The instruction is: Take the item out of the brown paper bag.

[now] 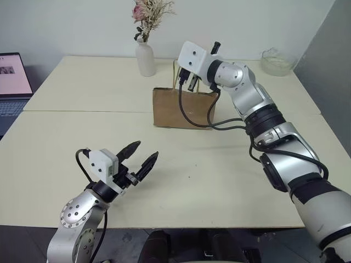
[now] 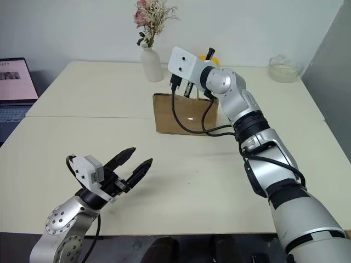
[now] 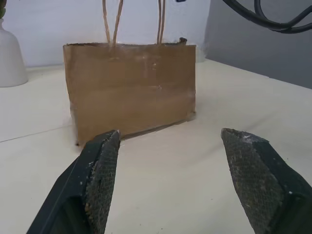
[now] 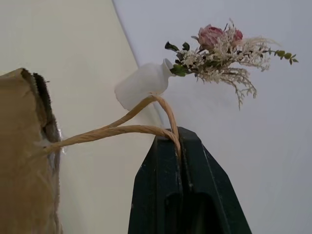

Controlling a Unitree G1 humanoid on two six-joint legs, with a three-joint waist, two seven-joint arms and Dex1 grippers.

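Fingers (image 3: 100, 180) of the left tool (image 1: 140, 158) stand spread wide, nothing between them, well above the near part of the pale table (image 1: 208, 181) at about seven o'clock in the head views. They aim toward one o'clock, at the brown paper bag (image 1: 174, 108), which stands well apart from them.

That bag stands upright on the table, near the seam where two tabletops meet, at about twelve o'clock from the table's middle. In the left wrist view its broad creased front faces the left tool and two thin twine handles (image 3: 111, 22) rise straight from its top edge. Its mouth is not seen from above in any view, so the item cannot be seen; I cannot tell where it lies.

Above the bag's top edge hangs the right tool (image 4: 180, 146), its black fingers pressed together and pinching one twine loop (image 4: 117, 129), which curves slackly from the bag's rim into the seam between them.

Beyond the bag, at eleven o'clock, stands a white vase (image 1: 145, 59) of dried flowers (image 1: 151, 13). A glass bowl (image 1: 277, 63) sits at the far edge at two o'clock, and a laptop (image 1: 12, 82) lies off the table's edge at ten o'clock.
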